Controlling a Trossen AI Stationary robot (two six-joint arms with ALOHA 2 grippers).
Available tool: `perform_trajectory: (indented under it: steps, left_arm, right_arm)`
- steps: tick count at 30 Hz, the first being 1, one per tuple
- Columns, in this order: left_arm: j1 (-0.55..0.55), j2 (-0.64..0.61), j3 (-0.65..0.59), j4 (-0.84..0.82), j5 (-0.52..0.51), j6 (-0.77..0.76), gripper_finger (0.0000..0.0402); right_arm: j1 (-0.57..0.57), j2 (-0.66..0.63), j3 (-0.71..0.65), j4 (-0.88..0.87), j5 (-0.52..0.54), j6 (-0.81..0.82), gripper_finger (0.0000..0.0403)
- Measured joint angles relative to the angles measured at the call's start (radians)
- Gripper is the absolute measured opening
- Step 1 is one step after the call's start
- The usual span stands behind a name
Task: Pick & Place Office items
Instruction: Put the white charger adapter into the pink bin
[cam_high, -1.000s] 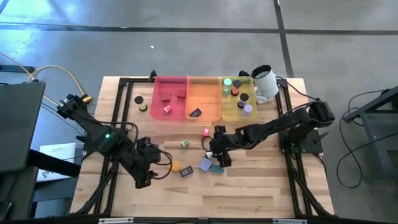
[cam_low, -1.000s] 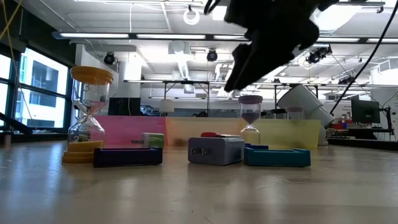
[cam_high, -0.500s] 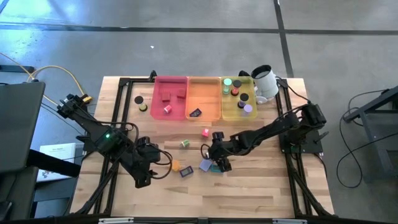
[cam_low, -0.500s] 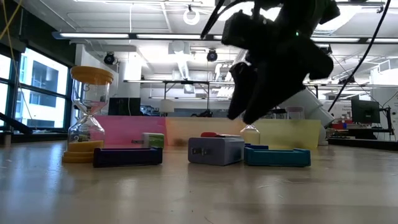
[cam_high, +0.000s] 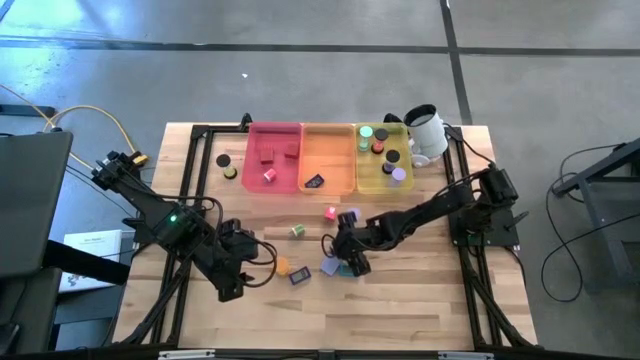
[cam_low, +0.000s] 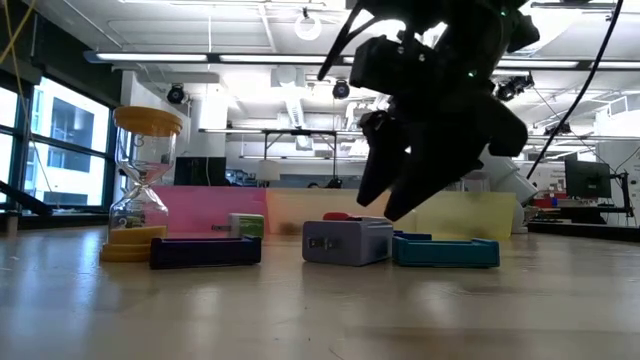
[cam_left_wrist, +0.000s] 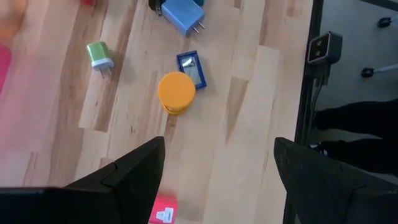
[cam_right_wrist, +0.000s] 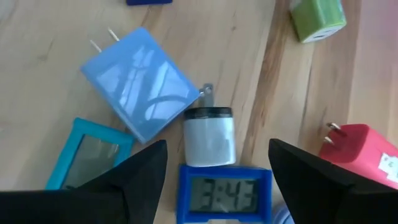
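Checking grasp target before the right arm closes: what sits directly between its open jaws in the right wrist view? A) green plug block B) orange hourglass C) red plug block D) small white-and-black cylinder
D: the small white-and-black cylinder lies midway ahead of the right gripper, beside the blue plug block; the green block and red block lie off to the sides.

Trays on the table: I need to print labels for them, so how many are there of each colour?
pink tray: 1
orange tray: 1
yellow tray: 1
Total: 3
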Motion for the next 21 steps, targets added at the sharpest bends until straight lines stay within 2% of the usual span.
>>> perform_trajectory:
  steps: [21]
  left_arm:
    - [0.000, 0.000, 0.000, -0.007, -0.004, -0.015, 0.0293]
  right_arm:
    - [0.028, 0.000, 0.000, 0.005, -0.015, 0.002, 0.0270]
